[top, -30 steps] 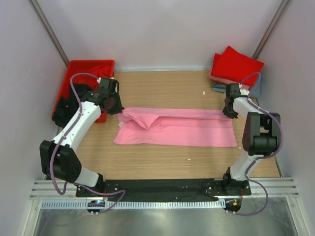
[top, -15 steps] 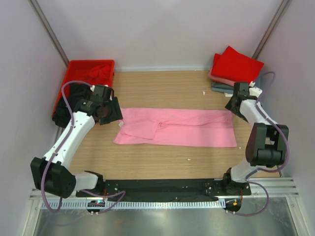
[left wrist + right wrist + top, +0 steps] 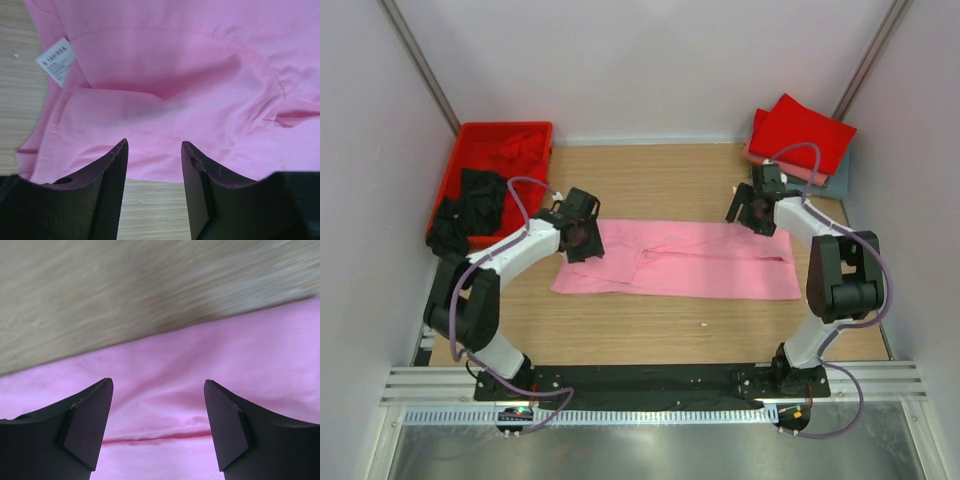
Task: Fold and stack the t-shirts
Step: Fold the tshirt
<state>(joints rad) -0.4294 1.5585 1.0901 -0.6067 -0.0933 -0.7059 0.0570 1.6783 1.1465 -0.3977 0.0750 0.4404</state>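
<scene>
A light pink t-shirt (image 3: 690, 262) lies flat across the middle of the table as a long band folded lengthwise. My left gripper (image 3: 582, 238) hovers over its left end, open, with nothing between the fingers (image 3: 112, 170). In the left wrist view the pink t-shirt (image 3: 175, 75) shows its collar and a white label (image 3: 59, 62). My right gripper (image 3: 748, 212) is at the shirt's far right edge, open and empty. The right wrist view shows the pink cloth (image 3: 165, 400) with a seam below the jaws. A bright red t-shirt (image 3: 802, 133) tops a stack at the back right.
A red plastic tray (image 3: 500, 127) stands at the back left, holding a red shirt (image 3: 525, 145). A black shirt (image 3: 470, 205) spills over its near side. Under the stack's red shirt show salmon (image 3: 760, 155) and grey-blue (image 3: 835, 185) layers. Grey walls close in both sides.
Both grippers opened and let go of the pink t-shirt, which now lies flatter. The left gripper moved right over its left end; the right gripper moved left along the far edge.
</scene>
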